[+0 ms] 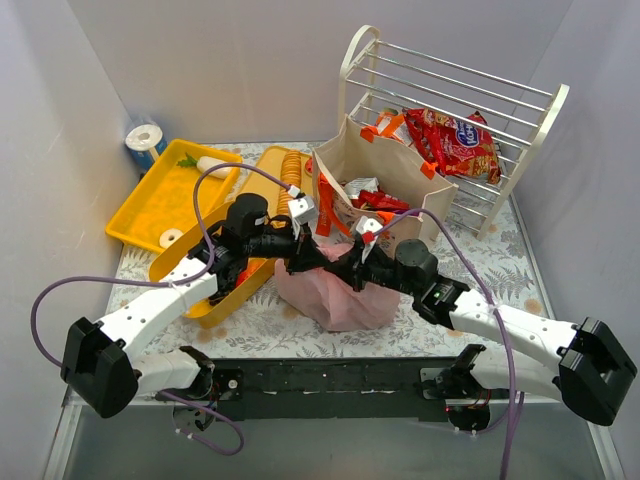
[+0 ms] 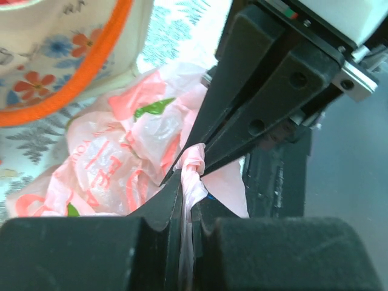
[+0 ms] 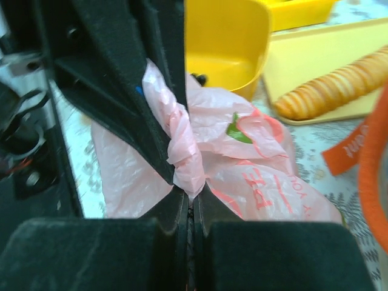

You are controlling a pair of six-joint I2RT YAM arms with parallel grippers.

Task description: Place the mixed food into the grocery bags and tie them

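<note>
The pink grocery bag (image 1: 335, 295) lies filled on the table between my arms, and its top is twisted into a thin strand (image 2: 195, 163). My left gripper (image 2: 187, 182) is shut on that strand. My right gripper (image 3: 191, 197) is shut on the same strand (image 3: 185, 145) from the opposite side, so the two sets of fingertips nearly touch above the bag (image 1: 312, 256). Behind it stands the beige tote (image 1: 395, 175) with orange handles. It holds snack packets (image 1: 375, 197). A red snack packet (image 1: 455, 140) lies on the rack.
Two yellow trays (image 1: 165, 200) (image 1: 225, 290) sit at the left. One holds a long golden bread loaf. A white wire rack (image 1: 500, 100) stands at the back right. A blue-and-white roll (image 1: 147, 140) is in the back left corner.
</note>
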